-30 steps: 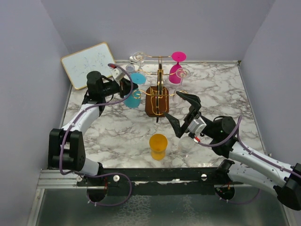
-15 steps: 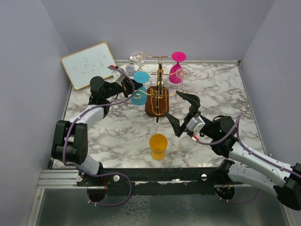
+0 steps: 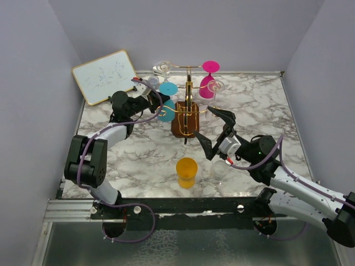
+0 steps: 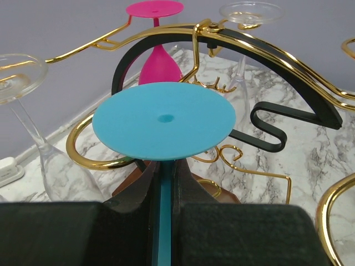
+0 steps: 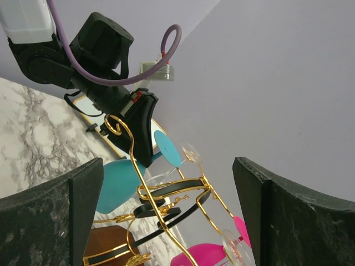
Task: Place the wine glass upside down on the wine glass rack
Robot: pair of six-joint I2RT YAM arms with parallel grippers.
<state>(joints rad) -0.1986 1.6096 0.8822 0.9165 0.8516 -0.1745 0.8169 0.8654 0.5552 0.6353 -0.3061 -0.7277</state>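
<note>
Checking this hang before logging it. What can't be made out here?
Left wrist: bowl of the blue wine glass, hidden under its foot and the left gripper.
Left wrist, top: whether that foot sits on the wine glass rack; it covers the wire, and the top view is too small.
Right wrist: the rack's base, cut by the bottom edge.
Top: the clear glass by the right arm, partly covered by it.

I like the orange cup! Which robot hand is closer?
Right. The right gripper hangs open just behind the orange cup; the left gripper is farther back, holding the blue glass.
</note>
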